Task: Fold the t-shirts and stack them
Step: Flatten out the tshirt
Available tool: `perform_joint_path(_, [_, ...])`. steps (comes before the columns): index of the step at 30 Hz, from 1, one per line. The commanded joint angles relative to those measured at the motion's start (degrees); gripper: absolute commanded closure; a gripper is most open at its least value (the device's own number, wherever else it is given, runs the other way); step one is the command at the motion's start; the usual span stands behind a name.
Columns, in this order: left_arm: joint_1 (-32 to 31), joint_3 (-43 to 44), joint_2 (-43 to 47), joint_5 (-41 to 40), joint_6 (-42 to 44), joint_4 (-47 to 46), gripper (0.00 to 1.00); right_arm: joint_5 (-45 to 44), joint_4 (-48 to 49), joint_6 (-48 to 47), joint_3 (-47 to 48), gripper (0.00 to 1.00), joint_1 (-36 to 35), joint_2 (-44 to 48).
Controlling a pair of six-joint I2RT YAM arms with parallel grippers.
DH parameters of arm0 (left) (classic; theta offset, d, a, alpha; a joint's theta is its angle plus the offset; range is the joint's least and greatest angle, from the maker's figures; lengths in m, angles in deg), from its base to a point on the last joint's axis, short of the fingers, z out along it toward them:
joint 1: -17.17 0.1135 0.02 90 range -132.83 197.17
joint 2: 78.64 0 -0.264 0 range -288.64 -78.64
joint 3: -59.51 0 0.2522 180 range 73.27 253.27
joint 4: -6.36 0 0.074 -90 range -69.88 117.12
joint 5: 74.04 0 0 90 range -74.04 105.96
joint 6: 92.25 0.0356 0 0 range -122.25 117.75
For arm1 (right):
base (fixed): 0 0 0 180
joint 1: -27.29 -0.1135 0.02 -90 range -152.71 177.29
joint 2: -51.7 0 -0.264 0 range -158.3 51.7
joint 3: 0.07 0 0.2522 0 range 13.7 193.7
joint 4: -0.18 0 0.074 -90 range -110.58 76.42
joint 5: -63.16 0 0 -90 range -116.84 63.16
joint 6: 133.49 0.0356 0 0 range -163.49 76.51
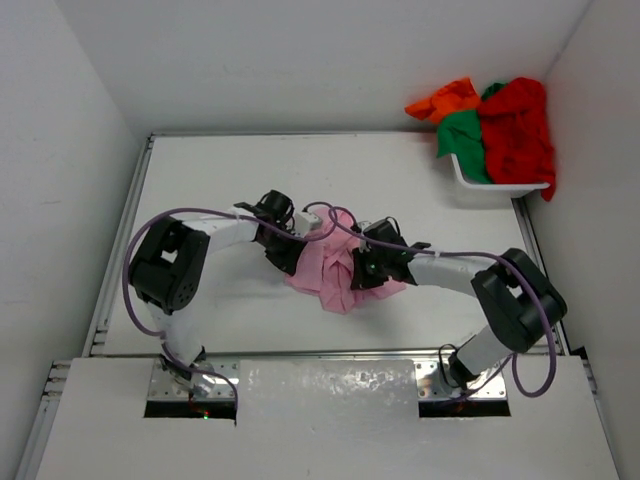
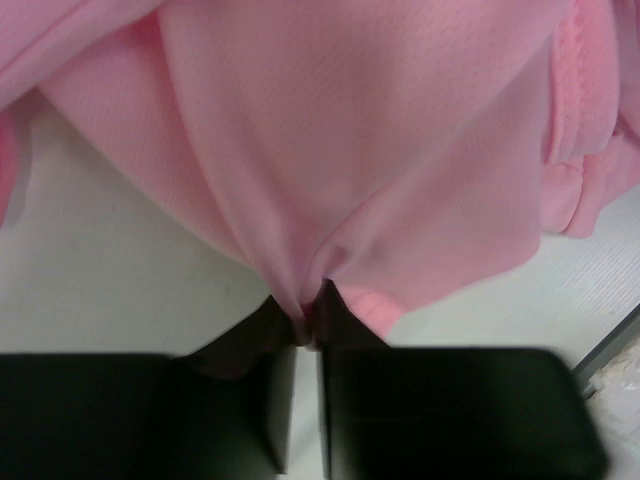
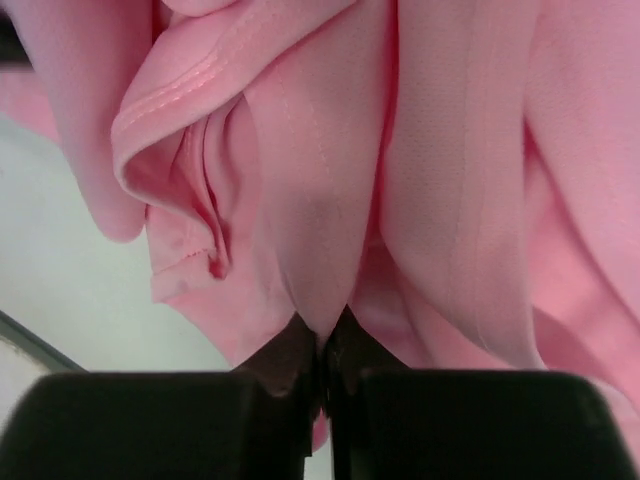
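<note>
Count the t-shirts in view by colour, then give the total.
pink t-shirt: 1
red t-shirt: 1
green t-shirt: 1
orange t-shirt: 1
Total: 4

**A:** Left arm (image 1: 165, 265) rises from its base at seven o'clock, elbow pushed out to nine, white forearm reaching toward three.

**B:** Right arm (image 1: 515, 300) mirrors it: base at five, elbow cocked out at four, forearm running toward ten. The wrists sit near each other at the centre, not touching.

**A:** Left gripper (image 2: 308, 325) now: black fingers drawn close, just a thin slit between them, a fold of the pink t-shirt (image 2: 350, 150) nipped at the tips.

**B:** Right gripper (image 3: 325, 335), same story: jaws pressed together, a pleat of that shirt pinched between them.
</note>
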Motion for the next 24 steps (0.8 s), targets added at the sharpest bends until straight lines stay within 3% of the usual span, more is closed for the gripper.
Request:
perform_joint_path(1, [0.1,3.3,-0.9,5.9,-1.4,-1.5,1.0,-4.6,-2.2,-1.6,2.9,1.0,0.1,6.9])
perform_joint_path(6, [3.9,6.1,3.6,7.2,-1.2,1.4,1.0,-9.1,-11.5,-6.8,10.7,1.0,2.0,14.4])
perform_joint_path(9, [13.5,11.4,9.9,1.9,0.7,4.3,1.0,-11.3,-20.4,-10.6,16.2,1.0,7.0,19.0])
perform_joint_path(10, [19.1,13.0,13.0,0.6,1.7,5.0,1.0,-10.7,-23.5,-11.7,17.3,1.0,11.5,20.2])
perform_joint_path(13, [24.7,16.0,19.5,-7.0,7.2,5.8,1.0,-9.4,-25.7,-15.2,21.6,1.0,17.7,23.9])
perform_joint_path(17, [24.8,17.7,24.4,-8.8,12.6,8.7,1.0,-6.1,-28.2,-19.4,30.9,1.0,17.9,22.1])
perform_joint_path(20, [24.9,24.1,25.0,-11.6,13.6,11.9,1.0,-8.0,-31.4,-21.1,39.6,1.0,17.9,18.7])
perform_joint_path(24, [25.0,28.5,26.3,-14.9,14.8,14.5,1.0,-8.8,-32.1,-22.2,43.9,1.0,18.0,18.3])
